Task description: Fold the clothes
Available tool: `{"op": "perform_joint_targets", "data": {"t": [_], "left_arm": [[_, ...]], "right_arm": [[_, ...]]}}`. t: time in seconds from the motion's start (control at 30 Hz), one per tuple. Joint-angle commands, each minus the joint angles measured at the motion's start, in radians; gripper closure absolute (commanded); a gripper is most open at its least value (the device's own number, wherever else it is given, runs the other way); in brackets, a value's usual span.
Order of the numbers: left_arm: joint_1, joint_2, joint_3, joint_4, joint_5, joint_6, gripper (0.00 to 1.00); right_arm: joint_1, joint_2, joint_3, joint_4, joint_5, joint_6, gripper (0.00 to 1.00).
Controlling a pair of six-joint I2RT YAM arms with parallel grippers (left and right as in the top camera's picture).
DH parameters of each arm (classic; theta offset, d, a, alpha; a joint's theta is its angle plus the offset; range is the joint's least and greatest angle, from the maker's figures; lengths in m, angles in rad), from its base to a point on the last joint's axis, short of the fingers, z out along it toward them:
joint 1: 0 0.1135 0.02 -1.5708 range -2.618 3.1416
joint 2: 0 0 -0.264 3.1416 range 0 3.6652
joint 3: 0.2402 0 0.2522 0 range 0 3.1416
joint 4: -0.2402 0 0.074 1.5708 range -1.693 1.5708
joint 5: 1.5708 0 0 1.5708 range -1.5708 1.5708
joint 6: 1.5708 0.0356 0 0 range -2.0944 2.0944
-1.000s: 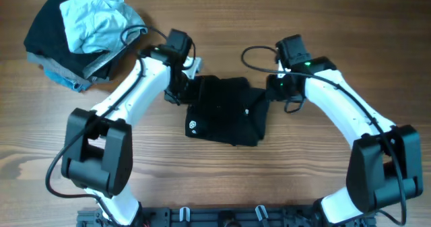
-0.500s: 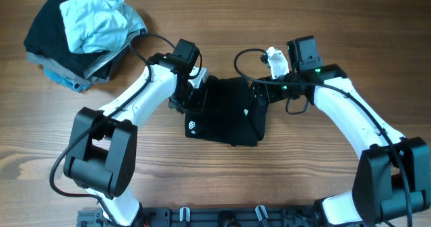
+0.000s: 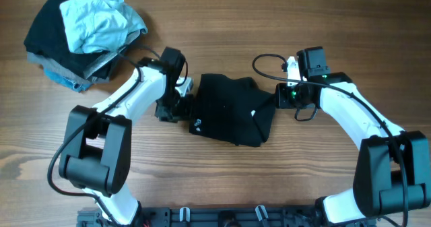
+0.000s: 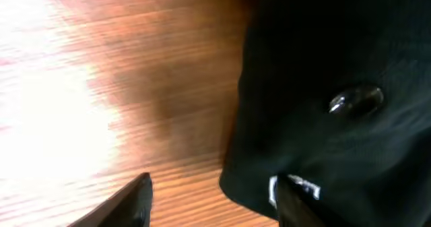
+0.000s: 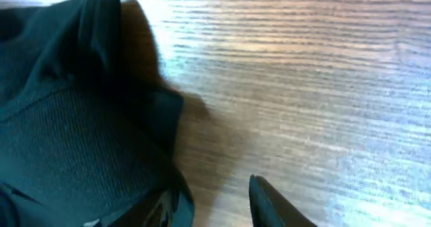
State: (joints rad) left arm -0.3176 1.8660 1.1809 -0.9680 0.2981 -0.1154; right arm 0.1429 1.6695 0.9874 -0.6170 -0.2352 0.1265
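The left gripper [image 4: 212, 181] is spread open at the edge of the black garment [image 4: 323, 65], one finger over the cloth and the other over bare table [image 4: 101, 85], gripping nothing. The right gripper [image 5: 212, 190] is released too, fingers parted above the wood with the garment's opposite edge just beside one fingertip, so the garment lies bunched between the two grippers. Well beyond the left gripper sits a pile [image 3: 84, 31] of other clothes, a pale blue piece on top.
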Motion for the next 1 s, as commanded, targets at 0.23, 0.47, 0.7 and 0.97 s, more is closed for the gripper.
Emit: {"op": "perform_joint_targets", "data": {"t": [0.23,0.47,0.7,0.97], "left_arm": [[0.001,-0.004,-0.055,0.105,0.165,0.032,0.95],[0.001,-0.004,-0.055,0.113,0.166,0.032,0.58],[-0.001,-0.004,-0.055,0.125,0.243,0.032,0.47],[-0.026,-0.004,-0.055,0.137,0.119,0.032,0.96]], "right_arm": [[0.001,-0.15,0.018,-0.276,-0.338,-0.136,0.22],[0.028,-0.108,-0.175,-0.129,-0.499,-0.23,0.4],[0.069,-0.108,-0.266,-0.004,-0.491,-0.192,0.96],[0.069,-0.112,-0.249,-0.074,-0.084,0.139,0.96]]}}
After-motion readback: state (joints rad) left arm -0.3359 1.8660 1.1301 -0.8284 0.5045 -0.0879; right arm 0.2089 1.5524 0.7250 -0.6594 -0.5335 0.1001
